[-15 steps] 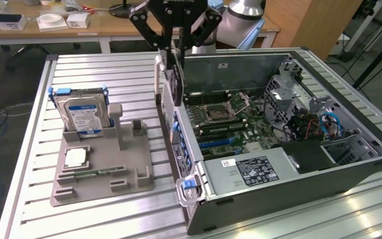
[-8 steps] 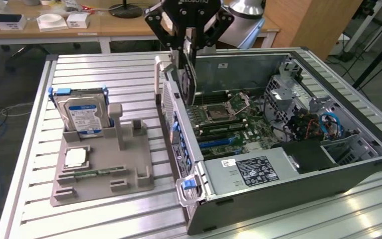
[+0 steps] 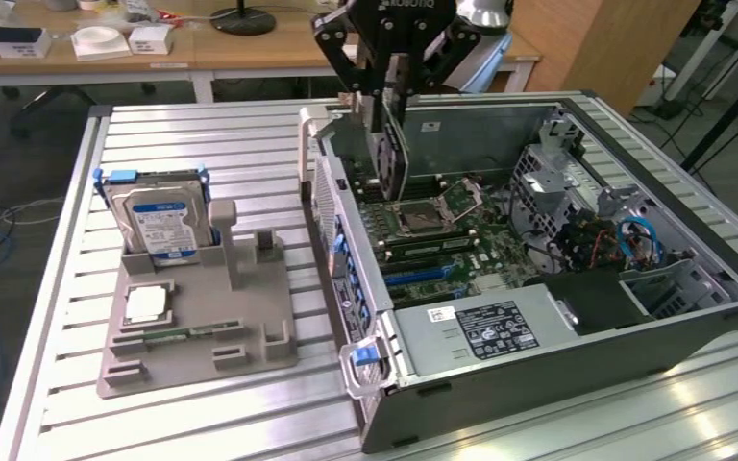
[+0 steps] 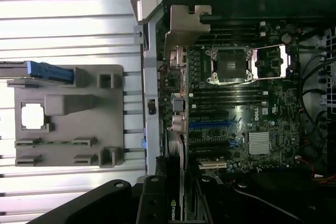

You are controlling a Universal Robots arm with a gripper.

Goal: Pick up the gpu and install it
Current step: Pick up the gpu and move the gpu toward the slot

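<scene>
The gpu is a thin dark card that hangs edge-on under my gripper, whose black fingers are shut on its upper part. It is above the open computer case, well clear of the motherboard. In the wrist view the gpu runs away from my gripper, and its silver bracket is at the far end. The blue expansion slot lies lower than the card.
On the exterior view's left a grey holder carries a hard drive with a blue label, a square chip and a memory stick. The power supply fills the case's near corner. All rests on a slatted metal table.
</scene>
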